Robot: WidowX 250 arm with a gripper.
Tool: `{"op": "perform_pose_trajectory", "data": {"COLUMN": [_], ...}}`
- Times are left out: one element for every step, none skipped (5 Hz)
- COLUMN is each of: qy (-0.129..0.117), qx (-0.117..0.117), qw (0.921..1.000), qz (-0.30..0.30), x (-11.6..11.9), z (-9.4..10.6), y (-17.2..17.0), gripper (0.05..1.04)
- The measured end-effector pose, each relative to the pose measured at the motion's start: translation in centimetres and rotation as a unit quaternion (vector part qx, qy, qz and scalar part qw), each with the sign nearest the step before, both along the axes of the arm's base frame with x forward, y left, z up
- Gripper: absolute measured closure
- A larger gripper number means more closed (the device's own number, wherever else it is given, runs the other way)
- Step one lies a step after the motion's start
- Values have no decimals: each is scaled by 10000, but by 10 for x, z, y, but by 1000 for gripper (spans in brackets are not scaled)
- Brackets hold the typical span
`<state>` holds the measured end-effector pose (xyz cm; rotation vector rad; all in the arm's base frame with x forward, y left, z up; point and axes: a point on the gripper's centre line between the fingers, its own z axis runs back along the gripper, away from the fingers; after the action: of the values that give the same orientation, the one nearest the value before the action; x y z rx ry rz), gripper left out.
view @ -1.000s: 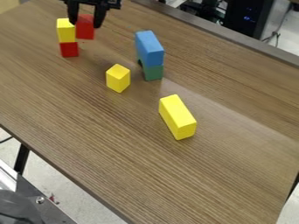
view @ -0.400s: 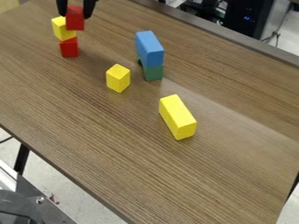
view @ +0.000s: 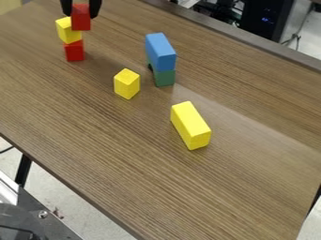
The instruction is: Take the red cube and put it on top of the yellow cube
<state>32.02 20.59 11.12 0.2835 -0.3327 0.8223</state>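
At the top left, the gripper (view: 81,9) is shut on a red cube (view: 81,18), one finger at each side. This cube overlaps the upper right part of a yellow cube (view: 66,31); whether they touch I cannot tell. That yellow cube sits slightly turned or tilted on top of another red cube (view: 74,50), a little off to its left. A separate yellow cube (view: 126,84) stands alone on the table, lower and to the right of the stack.
Right of the stack, a long blue block (view: 160,50) rests on a green block (view: 164,78). A long yellow block (view: 190,125) lies near the middle of the wooden table (view: 125,154). Dark equipment (view: 266,18) stands beyond the table's back edge.
The gripper has moved left and a little up in the view with its red cube. The stack's yellow cube has shifted left and turned or tilted on the lower red cube.
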Motion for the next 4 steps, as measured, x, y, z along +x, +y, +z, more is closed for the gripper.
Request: {"op": "perform_pose_trajectory", "data": {"qy": [-9, -62, -73, -130], "qx": [16, 57, 84, 90], "qw": [10000, 9999, 9999, 9997], "qz": [40, 86, 132, 187], "x": [-1, 0, -2, -2], "z": [0, 3, 4, 7], "y": [2, 6, 11, 14], "gripper": [563, 563, 563, 563]}}
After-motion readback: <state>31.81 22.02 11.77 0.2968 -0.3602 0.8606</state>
